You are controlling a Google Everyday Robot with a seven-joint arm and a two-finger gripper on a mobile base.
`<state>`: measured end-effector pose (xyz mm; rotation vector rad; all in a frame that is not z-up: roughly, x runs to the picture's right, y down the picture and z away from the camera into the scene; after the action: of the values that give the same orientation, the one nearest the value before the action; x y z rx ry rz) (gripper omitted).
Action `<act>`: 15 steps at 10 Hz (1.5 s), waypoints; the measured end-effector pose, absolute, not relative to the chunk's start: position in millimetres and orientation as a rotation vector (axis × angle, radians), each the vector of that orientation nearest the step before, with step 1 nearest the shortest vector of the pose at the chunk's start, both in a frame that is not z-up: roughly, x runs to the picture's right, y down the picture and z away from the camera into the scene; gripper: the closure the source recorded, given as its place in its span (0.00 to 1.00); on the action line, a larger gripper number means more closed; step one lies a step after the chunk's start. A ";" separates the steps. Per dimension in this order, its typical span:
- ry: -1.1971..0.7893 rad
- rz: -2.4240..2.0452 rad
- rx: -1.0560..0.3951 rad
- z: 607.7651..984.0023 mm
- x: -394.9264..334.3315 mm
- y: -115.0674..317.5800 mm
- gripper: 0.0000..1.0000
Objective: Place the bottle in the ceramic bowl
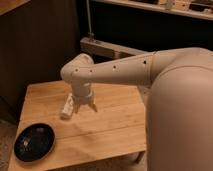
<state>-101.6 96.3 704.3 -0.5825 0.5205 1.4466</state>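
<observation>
Down over the middle of the pale wooden slatted table [117, 125], the cream two-finger gripper [85, 109] points straight at the boards at the end of the thick white robot arm [115, 72]. The small slim whitish plastic bottle [67, 108] lies on the table well below the gripper, on the side nearer the picture's left edge. It does not touch the gripper, and the jaws are partly open, not pinching it.

The shallow round glossy dark ceramic bowl [34, 142] sits well apart from the bottle, on the table's near corner at the picture's left, with nothing in it but faint pale specks. Behind the table are a dark brown wall panel [35, 45] and a grey metal bar [107, 48] below a dim shelf. The robot's bulky white body [182, 115] fills the right of the view.
</observation>
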 end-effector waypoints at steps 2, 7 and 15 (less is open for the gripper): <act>0.518 1.446 -0.584 705.6 -102.7 95.2 0.35; 0.486 1.505 -0.547 761.5 -144.2 43.9 0.35; 0.405 1.834 -0.623 844.4 -173.7 10.0 0.35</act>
<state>-173.7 10.0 844.4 -0.6226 0.4049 1.8341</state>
